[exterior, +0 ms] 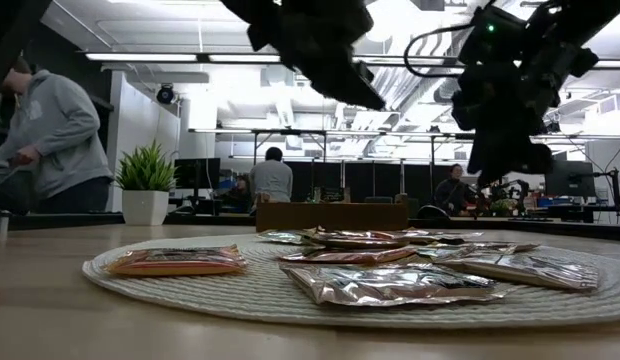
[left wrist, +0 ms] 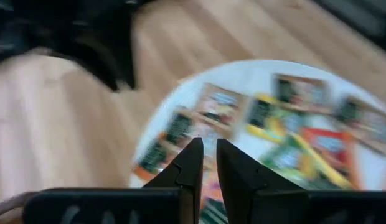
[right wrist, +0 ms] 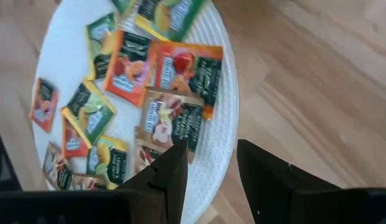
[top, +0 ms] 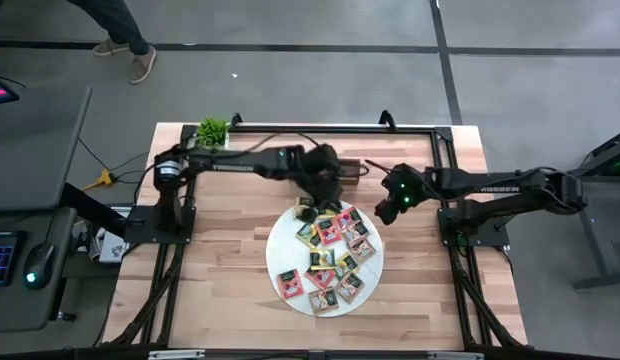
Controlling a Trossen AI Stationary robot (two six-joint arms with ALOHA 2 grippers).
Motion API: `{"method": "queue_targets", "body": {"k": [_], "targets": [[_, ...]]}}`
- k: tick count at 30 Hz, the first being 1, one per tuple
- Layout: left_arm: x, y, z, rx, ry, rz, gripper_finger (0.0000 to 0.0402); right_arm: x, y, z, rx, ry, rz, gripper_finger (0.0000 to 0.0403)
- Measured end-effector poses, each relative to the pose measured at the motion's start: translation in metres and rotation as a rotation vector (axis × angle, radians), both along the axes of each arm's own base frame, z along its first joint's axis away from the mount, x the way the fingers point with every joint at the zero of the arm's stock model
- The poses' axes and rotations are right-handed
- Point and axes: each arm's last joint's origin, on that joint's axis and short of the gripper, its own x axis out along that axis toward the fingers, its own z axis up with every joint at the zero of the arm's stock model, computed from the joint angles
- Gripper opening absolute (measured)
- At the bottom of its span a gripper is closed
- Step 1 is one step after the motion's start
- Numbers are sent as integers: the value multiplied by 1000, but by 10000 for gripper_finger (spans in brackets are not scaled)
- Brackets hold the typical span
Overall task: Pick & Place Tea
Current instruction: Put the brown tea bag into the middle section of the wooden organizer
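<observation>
Several tea packets point(top: 330, 255) in red, green, yellow and dark wrappers lie flat and scattered on a round white woven mat point(top: 280, 250) at the table's middle. In the low view the packets point(exterior: 380, 282) are at the front. My left gripper point(top: 308, 207) hangs over the mat's far edge. Its fingers point(left wrist: 208, 149) are shut to a slit with nothing between them. My right gripper point(top: 388, 210) hangs open above the mat's far right edge point(right wrist: 224, 143). It is clear of the packets point(right wrist: 174, 81). Both grippers slant downward.
A brown wooden tray point(exterior: 330, 215) stands beyond the mat, toward the far edge. A potted plant point(top: 212, 130) sits at the far left corner. A person point(exterior: 40, 130) stands off the table's left. Bare wood lies near the front edge point(top: 220, 300).
</observation>
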Motion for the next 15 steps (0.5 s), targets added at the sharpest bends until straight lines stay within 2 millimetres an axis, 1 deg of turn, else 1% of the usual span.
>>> {"method": "queue_targets", "body": {"k": [2,4,8,12,15], "targets": [[9,-9,-7,8,-2,41,44,-1,3,-4,18,16,-20,135],[16,-19,-18,-9,13,61,44,-2,6,-7,22,23,-30,135],[30,-37,-38,-18,33,122,44,-1,10,-7,2,25,-40,135],[36,-49,-59,12,92,234,44,0,12,-7,-11,28,-42,135],[42,-52,-71,26,100,321,44,0,13,-8,-28,31,-47,135]]}}
